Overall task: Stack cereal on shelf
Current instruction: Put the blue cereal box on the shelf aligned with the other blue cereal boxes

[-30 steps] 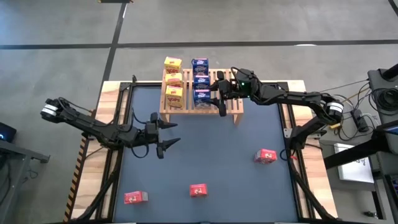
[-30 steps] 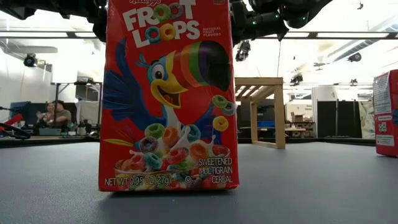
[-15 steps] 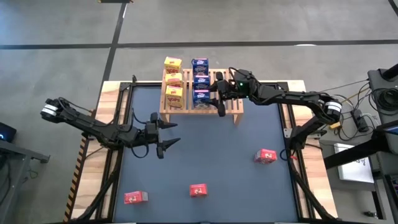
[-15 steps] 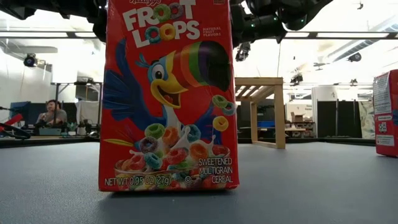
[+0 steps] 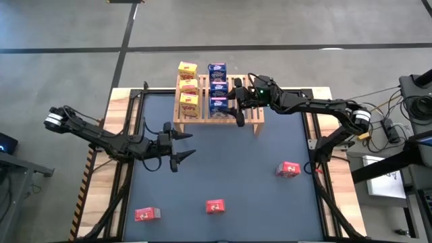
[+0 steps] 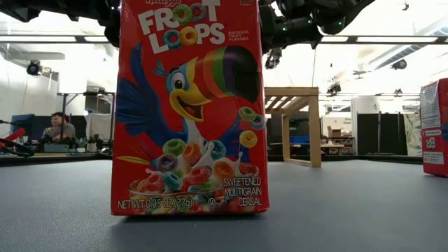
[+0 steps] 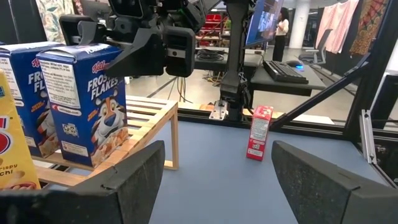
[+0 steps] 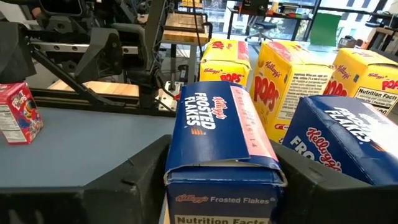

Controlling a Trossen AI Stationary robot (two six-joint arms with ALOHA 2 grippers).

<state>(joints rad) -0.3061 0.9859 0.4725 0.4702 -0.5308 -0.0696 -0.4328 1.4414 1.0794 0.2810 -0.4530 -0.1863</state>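
The wooden slatted shelf (image 5: 217,108) stands at the table's far edge. On it stand three yellow cereal boxes (image 5: 190,86) in one row and three blue ones (image 5: 217,86) beside them. My right gripper (image 5: 233,102) comes from the right. It is open, with one finger on either side of the nearest blue box (image 8: 221,143), which stands upright on the slats (image 7: 93,106). Three red boxes (image 5: 288,169) (image 5: 214,206) (image 5: 147,214) stand on the dark mat. My left gripper (image 5: 187,144) hovers open over the mat, left of centre. My right gripper's fingers (image 8: 134,180) lie close along both broad faces of the nearest blue box, near its top end (image 8: 186,162), coming level from the table's right. I cannot tell whether they touch it. The box stands with its bottom on the shelf.
One red box (image 6: 189,105) stands right in front of the low camera and hides much of the table; another (image 6: 435,126) shows at the right. The shelf's right part (image 5: 253,111) is bare slats. Open mat lies between the shelf and the red boxes. A person sits far behind the table (image 6: 57,129).
My right arm's wrist has stayed still beside the blue boxes. The boxes on the shelf have kept their places.
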